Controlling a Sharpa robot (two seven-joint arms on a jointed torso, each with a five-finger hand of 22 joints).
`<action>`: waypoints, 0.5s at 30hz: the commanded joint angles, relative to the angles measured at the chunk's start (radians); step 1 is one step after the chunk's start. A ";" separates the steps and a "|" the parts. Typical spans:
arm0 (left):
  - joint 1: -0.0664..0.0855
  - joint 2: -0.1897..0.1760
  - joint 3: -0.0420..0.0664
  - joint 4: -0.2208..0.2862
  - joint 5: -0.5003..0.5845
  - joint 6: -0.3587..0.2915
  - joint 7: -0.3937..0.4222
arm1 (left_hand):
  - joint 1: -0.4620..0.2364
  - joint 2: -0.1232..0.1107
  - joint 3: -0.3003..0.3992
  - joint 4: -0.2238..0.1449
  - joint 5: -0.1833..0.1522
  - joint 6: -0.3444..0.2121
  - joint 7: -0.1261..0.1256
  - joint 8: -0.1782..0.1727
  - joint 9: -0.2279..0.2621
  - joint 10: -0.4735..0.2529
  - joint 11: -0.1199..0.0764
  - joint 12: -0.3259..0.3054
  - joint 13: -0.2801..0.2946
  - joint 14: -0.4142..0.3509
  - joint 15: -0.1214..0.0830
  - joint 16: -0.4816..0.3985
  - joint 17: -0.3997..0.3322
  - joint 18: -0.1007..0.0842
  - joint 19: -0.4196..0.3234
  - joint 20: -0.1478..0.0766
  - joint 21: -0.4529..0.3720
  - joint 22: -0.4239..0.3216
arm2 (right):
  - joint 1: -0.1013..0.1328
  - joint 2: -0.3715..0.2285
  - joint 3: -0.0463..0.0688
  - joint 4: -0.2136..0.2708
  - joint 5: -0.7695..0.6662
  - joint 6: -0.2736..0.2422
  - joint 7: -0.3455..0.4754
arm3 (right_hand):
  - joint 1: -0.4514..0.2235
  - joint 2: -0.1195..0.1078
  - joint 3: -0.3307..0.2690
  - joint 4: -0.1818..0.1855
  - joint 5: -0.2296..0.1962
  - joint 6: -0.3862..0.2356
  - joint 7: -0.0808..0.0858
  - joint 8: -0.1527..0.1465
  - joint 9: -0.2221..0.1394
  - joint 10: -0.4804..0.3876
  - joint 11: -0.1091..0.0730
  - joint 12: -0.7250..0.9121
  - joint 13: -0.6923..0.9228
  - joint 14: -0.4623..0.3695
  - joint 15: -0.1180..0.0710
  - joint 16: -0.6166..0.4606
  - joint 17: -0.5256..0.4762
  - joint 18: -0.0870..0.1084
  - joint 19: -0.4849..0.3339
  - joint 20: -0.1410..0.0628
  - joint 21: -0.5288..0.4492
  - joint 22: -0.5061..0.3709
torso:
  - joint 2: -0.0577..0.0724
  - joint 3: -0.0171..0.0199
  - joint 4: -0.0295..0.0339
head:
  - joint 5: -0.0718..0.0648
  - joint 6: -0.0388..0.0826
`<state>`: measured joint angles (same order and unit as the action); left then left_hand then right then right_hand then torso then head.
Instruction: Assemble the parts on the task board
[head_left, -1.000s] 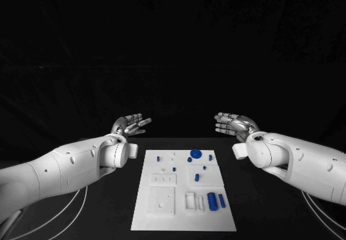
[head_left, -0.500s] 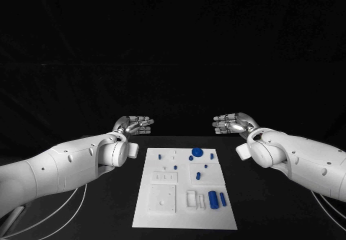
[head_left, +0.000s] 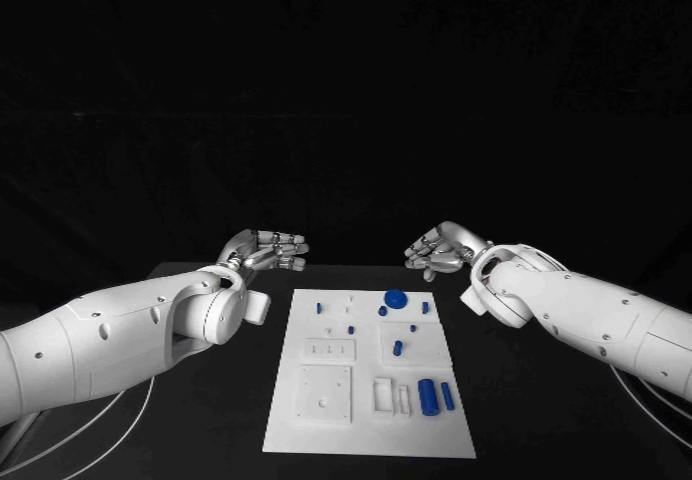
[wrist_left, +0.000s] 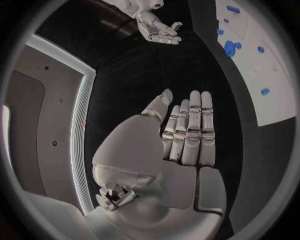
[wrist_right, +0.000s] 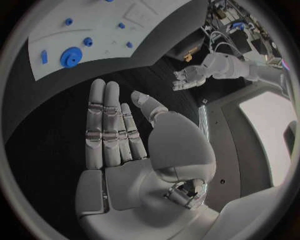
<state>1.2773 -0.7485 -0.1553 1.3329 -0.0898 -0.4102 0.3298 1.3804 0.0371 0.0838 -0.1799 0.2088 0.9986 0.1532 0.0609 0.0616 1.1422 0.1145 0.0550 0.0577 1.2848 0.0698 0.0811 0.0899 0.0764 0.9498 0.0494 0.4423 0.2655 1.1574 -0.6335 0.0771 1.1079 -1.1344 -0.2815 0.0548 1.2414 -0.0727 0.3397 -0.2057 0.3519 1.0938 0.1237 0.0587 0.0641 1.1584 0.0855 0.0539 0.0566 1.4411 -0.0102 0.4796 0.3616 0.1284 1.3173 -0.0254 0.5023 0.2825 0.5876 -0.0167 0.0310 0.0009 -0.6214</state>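
1. The left hand (head_left: 264, 250) is up in the air past the far left corner of the task board (head_left: 329, 400). It holds nothing. In the left wrist view its fingers (wrist_left: 190, 131) are flat, straight and side by side. I think it waits there so the board stays easy to see.

2. The task board is a long white plate lying flat in the middle of the black desk (head_left: 216, 420), between the two arms. Its near left part has square white blocks with small holes. They look like places where parts may go.

3. The blue parts sit mostly on the right half of the board. A round blue gear (head_left: 395, 296) with little teeth lies at the far end. Small blue pegs (head_left: 398, 348) are dotted in the middle. A fat blue cylinder (head_left: 427, 397) and a thin blue bar (head_left: 447, 397) lie side by side near the front right.

4. The right hand (head_left: 440, 247) is up in the air past the far right corner of the board. It holds nothing too, with its fingers (wrist_right: 105, 125) straight. It is closest to the gear, so I think it may reach there first.
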 joint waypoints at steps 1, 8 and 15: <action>0.007 -0.018 0.005 0.041 -0.045 0.037 0.022 | -0.019 0.002 0.001 -0.003 -0.005 0.004 -0.003 0.003 0.001 -0.005 0.004 0.003 -0.001 -0.004 0.005 -0.008 0.001 -0.012 -0.018 0.004 0.015 0.012 | 0.002 0.016 0.001 -0.010 -0.281 0.052 -0.082 | -0.011 -0.027 0.036 -0.026 -0.017 0.024 -0.004 0.004 0.002 0.025 -0.009 0.004 0.002 0.014 -0.024 0.279 0.200 0.014 0.045 -0.032 0.208 0.176 | 0.026 -0.0057 0.0231 | -0.016 0.009; 0.017 -0.053 0.013 0.112 -0.047 0.045 0.021 | -0.030 -0.001 0.005 -0.009 -0.005 0.002 -0.003 0.003 0.001 -0.010 0.006 0.003 -0.001 -0.015 0.009 -0.010 0.001 -0.009 -0.034 0.010 0.024 0.017 | 0.004 0.043 0.002 -0.020 -0.465 0.060 -0.137 | -0.001 -0.043 0.050 -0.027 -0.050 0.016 -0.009 0.004 0.002 0.013 -0.008 0.004 0.002 0.012 -0.020 0.301 0.207 0.017 0.031 -0.027 0.240 0.242 | 0.054 -0.0155 0.0517 | -0.041 0.022; 0.027 -0.074 0.037 0.161 -0.044 0.050 0.020 | -0.036 -0.002 0.005 -0.011 -0.004 -0.002 -0.002 0.003 0.001 -0.015 0.008 0.003 0.000 -0.015 0.010 -0.009 0.001 -0.008 -0.036 0.012 0.026 0.017 | 0.006 0.078 0.002 -0.043 -0.589 0.066 -0.182 | 0.004 -0.070 0.078 -0.005 -0.078 0.016 -0.012 0.004 0.002 0.015 -0.008 0.004 0.002 0.014 -0.013 0.332 0.204 0.028 0.040 -0.020 0.292 0.355 | 0.085 -0.0243 0.0710 | -0.055 0.033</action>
<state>1.3010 -0.8214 -0.1202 1.4849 -0.1258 -0.3828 0.3355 1.3550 0.0342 0.0878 -0.1838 0.2088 0.9986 0.1532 0.0609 0.0614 1.1346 0.1221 0.0550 0.0575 1.2772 0.0773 0.0733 0.0905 0.0776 0.9199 0.0623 0.4626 0.2807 1.1621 -0.5619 0.0787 1.0708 -1.5944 -0.2391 -0.0766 1.2464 -0.1309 0.4128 -0.2107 0.2815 1.1129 0.1180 0.0587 0.0656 1.1759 0.0786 0.0539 0.0579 1.4566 -0.0301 0.8090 0.5659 0.1474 1.3567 -0.0499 0.7876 0.6269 0.6554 -0.0360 0.0893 -0.0494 -0.5921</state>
